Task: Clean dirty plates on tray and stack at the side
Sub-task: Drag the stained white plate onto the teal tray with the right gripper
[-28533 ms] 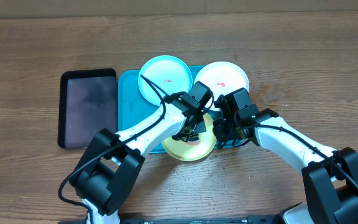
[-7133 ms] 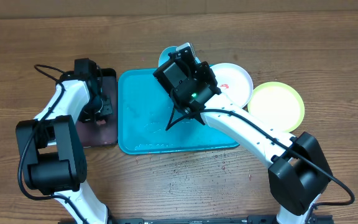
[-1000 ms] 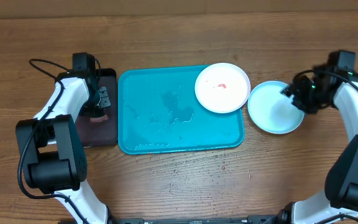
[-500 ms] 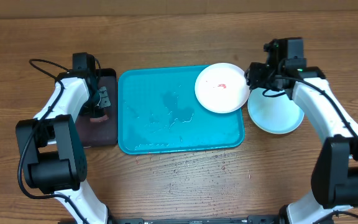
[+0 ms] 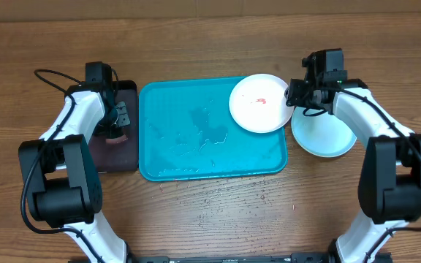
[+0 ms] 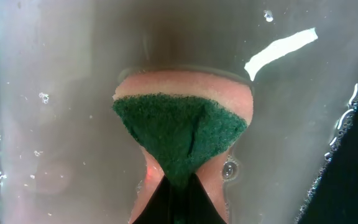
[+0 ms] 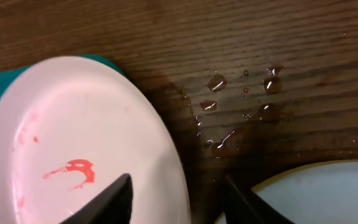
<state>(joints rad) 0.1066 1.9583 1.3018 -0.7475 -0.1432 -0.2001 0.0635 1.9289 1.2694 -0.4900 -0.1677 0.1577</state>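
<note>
**Right claw lines up on the one plate left on the tray; left claw holds the sponge in water**

On the tabletop (image 5: 210, 212), the turquoise tray (image 5: 196, 139) lies left of the right claw (image 5: 296, 95), wet and bare except for the white plate (image 5: 262, 102), which overhangs its far right corner. That overhang exposes the rim for a grasp. The claw's fingers stand apart astride the rim, one over the red-smeared face and one over the wood, not yet closed. The cyan plate (image 5: 327, 135) sits just below this claw, off the tray, likely the start of the side stack. The left claw (image 5: 119, 120) is clamped on the green sponge (image 6: 179, 130), dipped in the black tray (image 5: 123, 157), probably for rinsing.
</note>
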